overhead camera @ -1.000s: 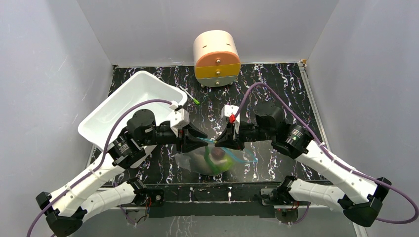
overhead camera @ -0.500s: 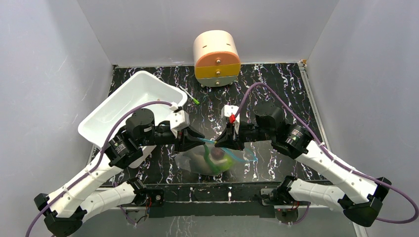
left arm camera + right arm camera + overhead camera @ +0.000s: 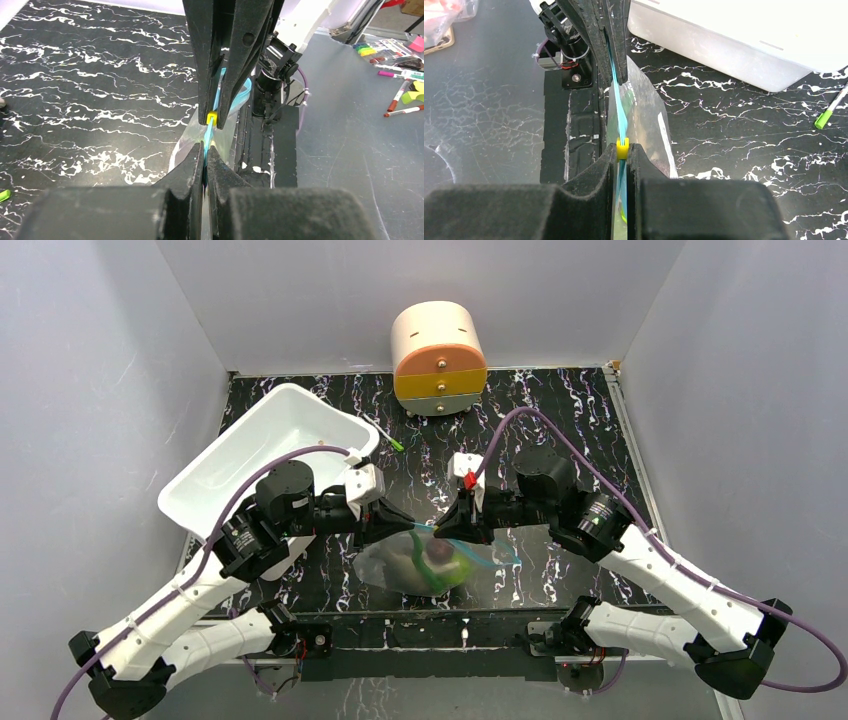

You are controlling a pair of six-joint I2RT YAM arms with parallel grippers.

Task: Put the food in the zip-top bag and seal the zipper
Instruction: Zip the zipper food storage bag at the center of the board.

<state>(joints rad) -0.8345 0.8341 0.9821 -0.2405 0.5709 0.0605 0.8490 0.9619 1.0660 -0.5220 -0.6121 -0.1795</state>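
**Top view:** zip-top bag hangs from the jaws over the bench at lower centre, just ahead of the arm bases. Food is inside it: green pepper, lime-green fruit and a dark ball can be made out, the rest can't be told apart. Zipper runs along the bag's upper edge, sloping down to the right. Both sets of jaws meet tip to tip over its left end. White tub sits upper left, well clear of the bag.

**Left wrist:** left jaws are at bottom centre, closed on the teal strip. Right jaws come down from the top, with the yellow tab at their tips. Only a short run of strip sits between the two grips. Behind the right jaws the strip seems to bow out, so the mouth is probably open there.

**Right wrist:** right jaws are at bottom centre, clamped on the yellow tab. The strip runs straight up the frame into the left jaws. Bag film hangs to the right of it.

**Read:** filling looks done and this is the sealing step. To do it well:
- Left jaws act as a fixed anchor.
- Right jaws draw the tab along the strip line toward the far end, lower right in the top view.
- Keep the strip taut and level, with no twist.
- Keep the bag steady so the food doesn't shift.
- Don't let the film bunch ahead of the tab.
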